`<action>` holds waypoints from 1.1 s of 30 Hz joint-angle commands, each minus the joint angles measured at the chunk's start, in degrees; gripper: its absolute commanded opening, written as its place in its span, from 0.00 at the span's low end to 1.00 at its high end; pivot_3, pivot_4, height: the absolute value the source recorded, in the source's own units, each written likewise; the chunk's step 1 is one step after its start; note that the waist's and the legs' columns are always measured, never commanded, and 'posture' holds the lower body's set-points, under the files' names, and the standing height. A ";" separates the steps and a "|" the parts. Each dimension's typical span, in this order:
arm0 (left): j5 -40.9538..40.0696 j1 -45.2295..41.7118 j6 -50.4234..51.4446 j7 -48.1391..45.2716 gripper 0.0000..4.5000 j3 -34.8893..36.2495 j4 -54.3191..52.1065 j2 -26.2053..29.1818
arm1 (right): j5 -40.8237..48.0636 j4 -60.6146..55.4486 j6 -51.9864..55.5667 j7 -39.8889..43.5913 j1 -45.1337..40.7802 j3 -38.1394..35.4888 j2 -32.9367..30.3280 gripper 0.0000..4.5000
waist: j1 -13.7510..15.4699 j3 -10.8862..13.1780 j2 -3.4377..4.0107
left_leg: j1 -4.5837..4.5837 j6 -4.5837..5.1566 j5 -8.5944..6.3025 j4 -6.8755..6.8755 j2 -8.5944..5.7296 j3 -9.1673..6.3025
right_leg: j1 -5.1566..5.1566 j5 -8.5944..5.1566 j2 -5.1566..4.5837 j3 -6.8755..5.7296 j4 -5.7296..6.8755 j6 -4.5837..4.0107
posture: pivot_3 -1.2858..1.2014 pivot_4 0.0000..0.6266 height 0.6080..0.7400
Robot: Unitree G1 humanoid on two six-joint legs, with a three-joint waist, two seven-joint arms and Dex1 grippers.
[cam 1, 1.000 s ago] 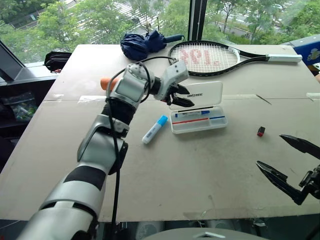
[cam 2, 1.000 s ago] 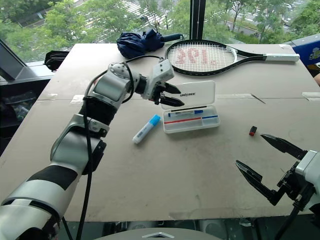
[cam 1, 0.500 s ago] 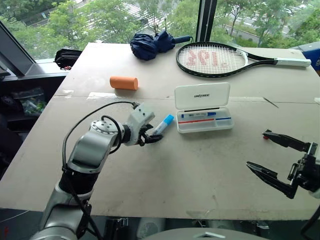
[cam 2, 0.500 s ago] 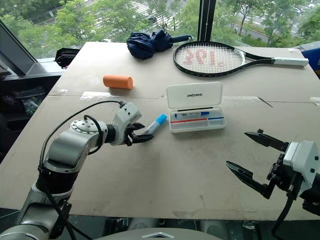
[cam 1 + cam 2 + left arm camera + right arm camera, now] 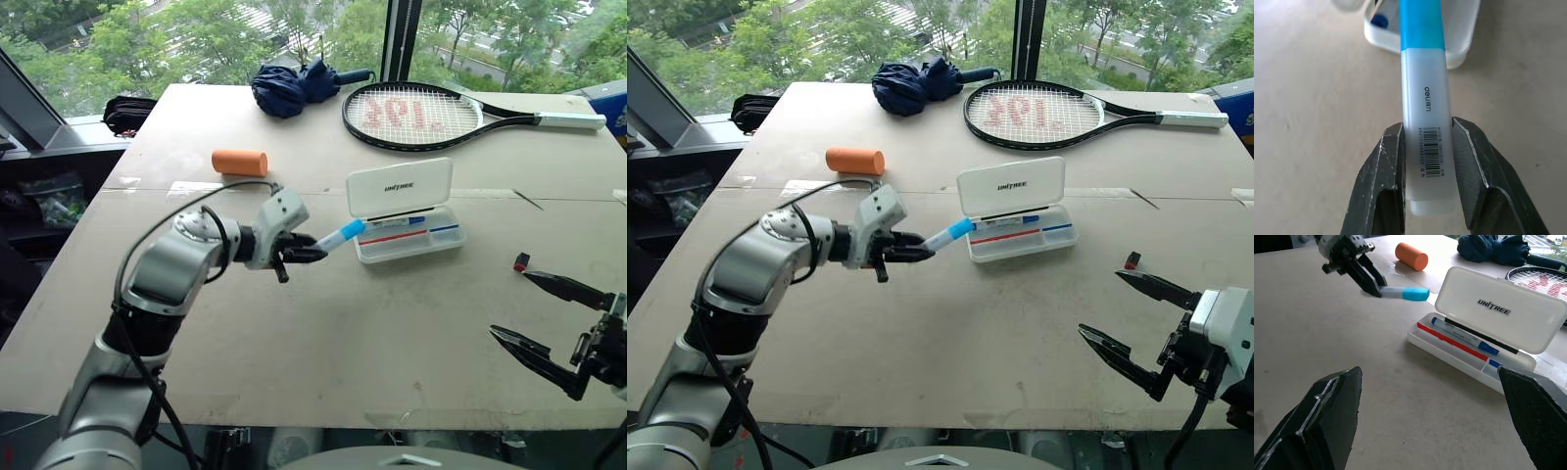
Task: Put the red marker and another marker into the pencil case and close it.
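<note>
The left end effector (image 5: pixel 306 254) has its two black fingers (image 5: pixel 1385 161) pinched on the white barrel of a blue-capped marker (image 5: pixel 341 235), gripping the tail end so the marker is lifted off the counter (image 5: pixel 392 323). The blue cap points toward two o'clock, its tip at the near-left corner of the pencil case (image 5: pixel 407 235); from the head views I cannot be sure whether the cap touches the case rim or hangs just over it.

The pencil case sits a little past the middle of the counter, at about two to three o'clock from the held marker. Its hinged lid (image 5: pixel 400 185) stands open, tilted back, with dark lettering on its inner face. Inside the tray lies a thin red strip (image 5: pixel 1449 339) along the near side, and beside it a white pen with blue ends (image 5: pixel 1464 338).

The right end effector (image 5: pixel 1136 328) hovers low at the near right edge of the counter, its fingers spread wide apart with nothing between them. A small red and black object (image 5: pixel 521 261) lies on the counter just beyond its upper finger.

At about ten o'clock from the case rests an orange cylinder (image 5: pixel 240 162). At the far edge lie a folded dark blue umbrella (image 5: pixel 294 86) and a tennis racket (image 5: pixel 431 103).
</note>
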 commanded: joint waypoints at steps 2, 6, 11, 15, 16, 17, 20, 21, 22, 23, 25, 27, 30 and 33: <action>1.01 -9.01 -3.88 -6.53 0.17 -8.53 5.83 -2.56 | 0.13 -2.37 -1.75 -0.11 2.40 -4.35 1.43 1.00 | -0.02 0.00 0.01 | 0.00 0.01 0.00 0.00 -0.02 0.02 | 0.00 0.00 0.02 0.01 -0.01 0.01 | 0.52 0.24 0.93; 5.43 -14.40 -7.78 -5.89 0.17 -15.54 13.71 -8.81 | -0.61 -3.55 -2.29 -0.35 4.71 -5.09 2.81 1.00 | -0.08 0.02 -0.02 | -0.02 0.01 0.00 0.01 -0.05 0.02 | 0.00 0.00 0.03 0.03 -0.01 0.01 | 0.52 0.24 0.93; 10.13 -18.14 -10.83 -2.02 0.17 -18.97 22.89 -16.02 | -0.42 -5.14 -3.38 -0.33 8.61 -7.44 5.13 1.00 | -0.24 0.03 -0.02 | -0.02 0.02 -0.01 0.00 -0.04 -0.01 | -0.03 0.00 0.12 0.01 0.01 0.01 | 0.52 0.24 0.93; 12.34 -18.77 -12.00 0.87 0.17 -18.85 27.01 -19.03 | -0.64 -6.12 -4.07 -0.48 10.61 -7.84 6.46 1.00 | -0.28 0.03 -0.01 | -0.01 0.03 -0.01 -0.02 0.00 -0.01 | -0.04 -0.01 0.14 0.01 0.01 0.02 | 0.52 0.24 0.93; 12.69 -18.64 -12.21 1.09 0.17 -19.00 27.45 -19.40 | -0.69 -6.21 -4.30 -0.51 10.95 -7.81 6.72 1.00 | -0.22 0.03 0.00 | -0.01 0.03 -0.01 -0.02 0.03 -0.01 | -0.04 -0.01 0.14 0.02 0.01 0.01 | 0.52 0.24 0.93; 12.98 -18.49 -12.36 1.08 0.17 -19.03 27.69 -19.59 | -0.76 -6.40 -4.45 -0.58 11.23 -7.73 6.95 1.00 | -0.21 0.03 -0.01 | -0.02 0.03 -0.01 -0.02 0.03 -0.01 | -0.04 -0.01 0.13 0.02 0.01 0.02 | 0.52 0.24 0.93; 13.92 -18.52 -12.58 1.20 0.17 -19.20 28.78 -20.25 | -0.97 -6.25 -4.88 -0.64 11.49 -7.52 7.07 1.00 | -0.17 0.03 -0.01 | -0.03 0.03 -0.02 -0.02 0.04 -0.01 | -0.05 -0.01 0.12 0.02 0.00 0.02 | 0.52 0.24 0.93; 14.05 -18.65 -12.45 1.16 0.17 -19.18 28.94 -20.56 | -1.02 -6.17 -4.97 -0.70 11.48 -7.41 7.03 1.00 | -0.16 0.03 -0.01 | -0.03 0.03 -0.01 -0.02 0.04 -0.01 | -0.05 -0.01 0.12 0.02 0.00 0.02 | 0.52 0.24 0.93; 14.17 -18.71 -12.38 1.07 0.17 -19.09 29.00 -20.75 | -1.06 -6.17 -5.03 -0.79 11.49 -7.31 7.01 1.00 | -0.13 0.03 -0.01 | -0.04 0.03 -0.01 -0.02 0.04 -0.01 | -0.05 -0.01 0.11 0.02 0.00 0.02 | 0.52 0.24 0.93; 14.40 -18.72 -12.39 0.98 0.17 -19.07 28.97 -20.91 | -1.11 -6.16 -5.07 -0.85 11.48 -7.23 6.98 1.00 | -0.09 0.03 -0.01 | -0.04 0.03 -0.01 -0.02 0.04 -0.01 | -0.05 -0.01 0.11 0.02 0.00 0.02 | 0.52 0.24 0.93; 14.63 -18.43 -11.99 0.78 0.17 -19.05 28.44 -21.02 | -1.05 -6.22 -5.09 -0.98 11.47 -7.23 6.95 1.00 | -0.10 0.03 -0.01 | -0.05 0.03 -0.01 -0.02 0.03 -0.01 | -0.05 -0.01 0.11 0.02 0.00 0.02 | 0.52 0.24 0.93; 14.59 -18.10 -11.24 0.66 0.17 -19.02 27.77 -21.05 | -0.97 -6.20 -5.12 -0.94 11.58 -7.36 6.94 1.00 | -0.10 0.03 -0.01 | -0.05 0.03 -0.02 -0.02 0.03 -0.01 | -0.05 -0.01 0.10 0.03 0.00 0.02 | 0.52 0.24 0.93; 14.83 -17.93 -10.72 0.82 0.17 -18.96 27.41 -21.18 | -0.85 -6.18 -5.10 -0.87 11.68 -7.48 6.86 1.00 | -0.10 0.03 -0.01 | -0.04 0.03 -0.01 -0.02 0.04 -0.01 | -0.04 -0.01 0.11 0.02 0.00 0.02 | 0.52 0.24 0.93; 15.18 -17.71 -10.42 0.95 0.17 -19.27 26.99 -21.27 | -0.79 -5.98 -5.00 -0.79 11.47 -7.34 6.61 1.00 | -0.10 0.03 -0.01 | -0.04 0.03 -0.01 -0.02 0.04 -0.01 | -0.04 -0.01 0.10 0.02 0.00 0.02 | 0.52 0.24 0.93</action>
